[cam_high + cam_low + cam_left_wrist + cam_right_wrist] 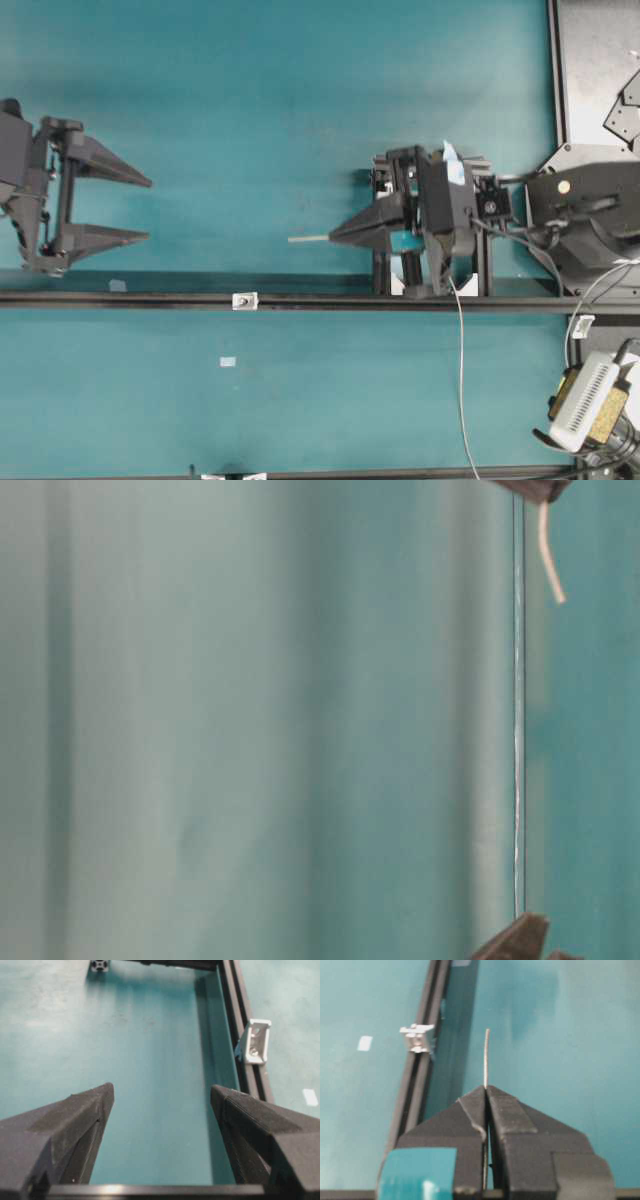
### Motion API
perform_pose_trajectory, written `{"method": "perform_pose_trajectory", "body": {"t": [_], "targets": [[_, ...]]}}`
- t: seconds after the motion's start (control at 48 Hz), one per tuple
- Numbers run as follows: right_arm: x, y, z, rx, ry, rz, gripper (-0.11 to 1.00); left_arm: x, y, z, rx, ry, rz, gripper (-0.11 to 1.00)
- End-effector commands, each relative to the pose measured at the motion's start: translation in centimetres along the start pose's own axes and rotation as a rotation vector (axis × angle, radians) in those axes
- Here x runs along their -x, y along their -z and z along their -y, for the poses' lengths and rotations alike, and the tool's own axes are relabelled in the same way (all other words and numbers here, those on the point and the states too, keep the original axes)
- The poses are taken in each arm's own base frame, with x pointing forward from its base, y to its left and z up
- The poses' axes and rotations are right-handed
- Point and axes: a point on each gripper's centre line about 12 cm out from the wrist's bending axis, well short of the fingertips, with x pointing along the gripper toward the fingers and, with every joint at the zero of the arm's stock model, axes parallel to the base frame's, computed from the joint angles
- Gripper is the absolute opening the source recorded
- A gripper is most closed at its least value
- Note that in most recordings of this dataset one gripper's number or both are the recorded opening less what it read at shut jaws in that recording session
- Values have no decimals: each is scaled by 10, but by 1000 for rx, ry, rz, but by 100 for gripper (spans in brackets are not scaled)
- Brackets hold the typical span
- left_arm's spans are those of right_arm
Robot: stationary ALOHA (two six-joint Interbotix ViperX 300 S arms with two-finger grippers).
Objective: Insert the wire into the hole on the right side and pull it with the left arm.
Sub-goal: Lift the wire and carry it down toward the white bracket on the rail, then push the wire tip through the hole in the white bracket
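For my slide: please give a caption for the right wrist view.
Right gripper shut on the wire, bracket ahead-left.

Probably a robotics lab: a teal bench (260, 90) crossed by a black rail (330, 300), electronics (585, 405) lower right.

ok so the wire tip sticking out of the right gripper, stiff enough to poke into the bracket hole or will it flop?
Likely stiff enough: the wire stands out past the shut right gripper unsupported, with only a slight bend. It looks very thin, so a side knock against the bracket would probably deflect it. The table-level view shows its end curving, so longer lengths are probably floppy.
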Motion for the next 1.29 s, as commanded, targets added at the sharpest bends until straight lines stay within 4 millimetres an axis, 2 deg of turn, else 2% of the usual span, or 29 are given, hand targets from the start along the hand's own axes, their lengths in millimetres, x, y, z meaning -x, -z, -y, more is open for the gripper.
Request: {"method": "perform_pose_trajectory", "body": {"t": [0.0, 0.312, 0.541, 0.77, 0.958, 1.27], "targets": [[-3, -1, -8, -1, -23, 17, 2, -6, -5, 5, 6, 20, 61, 90], [-23, 13, -25, 15, -61, 12, 2, -23, 6, 23, -6, 82, 112, 90], [-36, 25, -35, 37, -31, 13, 2, -41, 16, 28, -10, 95, 109, 90], [-37, 32, -53, 92, 30, 82, 2, -51, 23, 39, -17, 129, 128, 90], [-36, 42, -67, 105, 85, 99, 2, -55, 22, 54, -19, 169, 150, 90], [-49, 58, -75, 121, 123, 95, 2, -66, 25, 64, 16, 194, 147, 90]]}}
